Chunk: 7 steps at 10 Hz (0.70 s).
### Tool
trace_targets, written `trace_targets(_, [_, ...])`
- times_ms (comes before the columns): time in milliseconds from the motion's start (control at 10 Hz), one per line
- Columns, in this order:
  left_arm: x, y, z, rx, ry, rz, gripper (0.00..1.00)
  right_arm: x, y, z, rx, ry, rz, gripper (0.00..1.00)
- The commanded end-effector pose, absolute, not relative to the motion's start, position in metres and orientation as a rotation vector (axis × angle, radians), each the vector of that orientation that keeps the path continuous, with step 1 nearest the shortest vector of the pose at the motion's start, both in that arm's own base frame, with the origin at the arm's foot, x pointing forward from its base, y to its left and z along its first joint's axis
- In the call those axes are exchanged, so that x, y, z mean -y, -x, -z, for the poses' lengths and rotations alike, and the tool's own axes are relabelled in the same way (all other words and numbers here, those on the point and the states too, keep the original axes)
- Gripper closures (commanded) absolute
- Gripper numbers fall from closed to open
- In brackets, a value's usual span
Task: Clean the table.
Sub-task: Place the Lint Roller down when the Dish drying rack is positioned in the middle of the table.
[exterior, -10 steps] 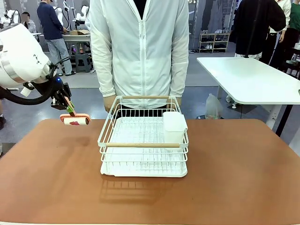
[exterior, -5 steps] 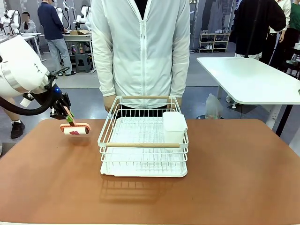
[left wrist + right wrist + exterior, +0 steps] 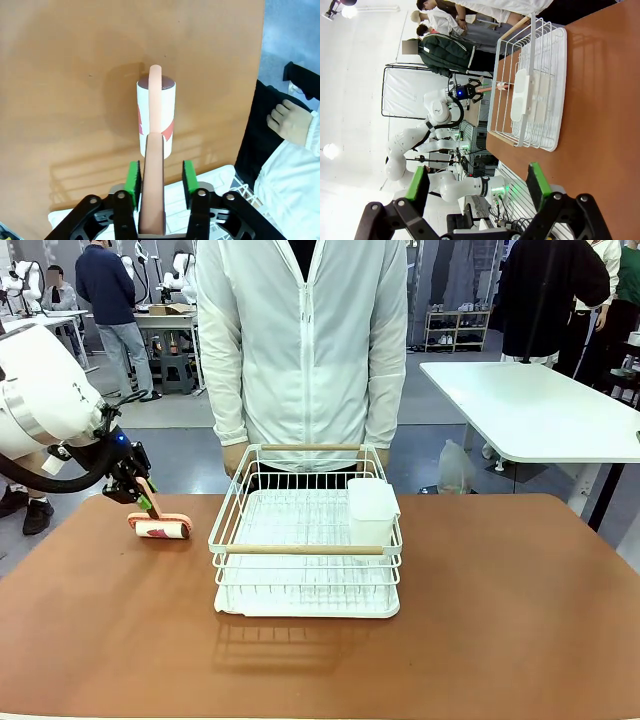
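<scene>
The reddish-brown table [image 3: 480, 640] carries a lint roller [image 3: 162, 528] with a white roll and a pink handle, resting on the top at the far left. My left gripper [image 3: 140, 495] is at the upper end of that handle. In the left wrist view the roller [image 3: 156, 112] lies on the table [image 3: 65, 75]. Its handle runs back between the green pads [image 3: 132, 177], with a gap on each side, so the left gripper [image 3: 160, 177] is open. My right gripper [image 3: 477, 184] is open and holds nothing, above the table [image 3: 600, 100].
A white wire dish rack [image 3: 305, 550] with wooden handles and a white cup holder [image 3: 372, 510] stands mid-table. A person in a white jacket [image 3: 300, 340] stands at the far edge, one hand [image 3: 292, 120] hanging near the rack. A white table [image 3: 530, 410] stands at back right.
My left gripper lowered the lint roller until it rests on the table, then its jaws opened off the handle. The rack and the person have not moved.
</scene>
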<state>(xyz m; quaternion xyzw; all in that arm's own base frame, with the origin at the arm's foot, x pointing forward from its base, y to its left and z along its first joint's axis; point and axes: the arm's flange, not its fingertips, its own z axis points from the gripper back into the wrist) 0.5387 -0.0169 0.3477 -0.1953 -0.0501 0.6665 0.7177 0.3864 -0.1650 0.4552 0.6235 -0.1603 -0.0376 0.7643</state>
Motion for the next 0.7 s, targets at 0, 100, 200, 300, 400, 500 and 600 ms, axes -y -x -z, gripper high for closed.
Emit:
trace_targets(0, [0.011, -0.529, -0.347, 0.114, 0.431, -1.458, 0.26, 0.164, -0.387, -0.460, 0.355, -1.370, 0.081, 0.00])
trace_targets(100, [0.011, -0.527, -0.352, 0.115, 0.418, -1.458, 0.03, 0.164, -0.387, -0.460, 0.355, -1.370, 0.081, 0.00])
trace_targets(200, [0.011, -0.523, -0.355, 0.121, 0.402, -1.454, 0.00, 0.164, -0.387, -0.460, 0.355, -1.370, 0.081, 0.00])
trace_targets(300, [0.012, -0.518, -0.358, 0.108, 0.360, -1.464, 0.00, 0.164, -0.387, -0.460, 0.355, -1.370, 0.081, 0.00])
trace_targets(400, [0.013, -0.513, -0.363, 0.105, 0.326, -1.484, 0.00, 0.164, -0.387, -0.460, 0.355, -1.370, 0.081, 0.00])
trace_targets(500, [0.014, -0.506, -0.374, 0.083, 0.295, -1.478, 0.00, 0.164, -0.387, -0.460, 0.355, -1.370, 0.081, 0.00])
trace_targets(600, [0.016, -0.503, -0.388, 0.053, 0.297, -1.465, 0.00, 0.164, -0.387, -0.460, 0.355, -1.370, 0.081, 0.00])
